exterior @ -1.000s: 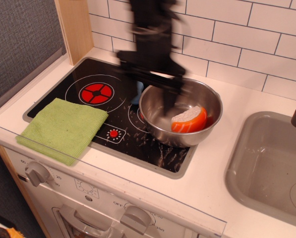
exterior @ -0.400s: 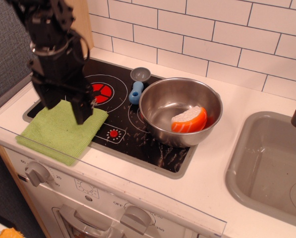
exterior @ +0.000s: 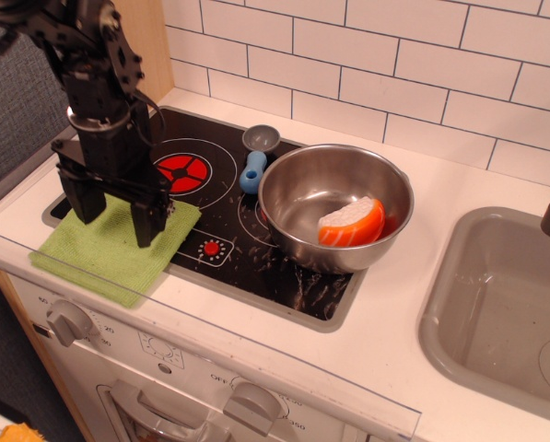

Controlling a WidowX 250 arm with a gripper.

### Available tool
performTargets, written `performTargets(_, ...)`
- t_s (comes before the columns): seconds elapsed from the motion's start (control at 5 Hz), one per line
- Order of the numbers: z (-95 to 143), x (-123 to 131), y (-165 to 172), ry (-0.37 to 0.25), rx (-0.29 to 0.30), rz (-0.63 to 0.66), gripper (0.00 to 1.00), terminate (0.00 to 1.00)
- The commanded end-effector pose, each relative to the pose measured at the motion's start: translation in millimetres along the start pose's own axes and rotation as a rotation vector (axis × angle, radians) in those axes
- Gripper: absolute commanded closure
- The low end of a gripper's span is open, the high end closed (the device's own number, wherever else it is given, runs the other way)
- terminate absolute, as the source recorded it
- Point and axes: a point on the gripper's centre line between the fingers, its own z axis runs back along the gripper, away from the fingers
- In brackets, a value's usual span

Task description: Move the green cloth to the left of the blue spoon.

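The green cloth (exterior: pixel 109 253) lay at the worktop's (exterior: pixel 385 345) front-left corner, well left of the blue spoon (exterior: pixel 254 158). The tool (exterior: pixel 115 210) stood over it, fingers spread, perhaps touching it; no grasp was made, so the move looked unstarted.

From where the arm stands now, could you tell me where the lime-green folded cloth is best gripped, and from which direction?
Grip the lime-green folded cloth from straight above, pinching up its middle. It lies flat across the black stove top's front-left corner, so no edge offers a side hold. The open black gripper already hangs over it, fingers spread across its width. This is a judgement.
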Motion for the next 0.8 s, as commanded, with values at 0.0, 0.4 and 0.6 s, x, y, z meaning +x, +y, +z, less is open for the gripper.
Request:
performTargets(0.0, -6.2, 25.1, 4.5, 0.034, 0.035, 0.006, 0.00, 0.00)
performTargets(0.4, -2.0, 93.4, 14.8, -0.039, 0.009, 0.030, 0.00, 0.00)
performTargets(0.6, 3.7, 126.9, 2.8, -0.072, 0.015, -0.012, 0.00, 0.00)
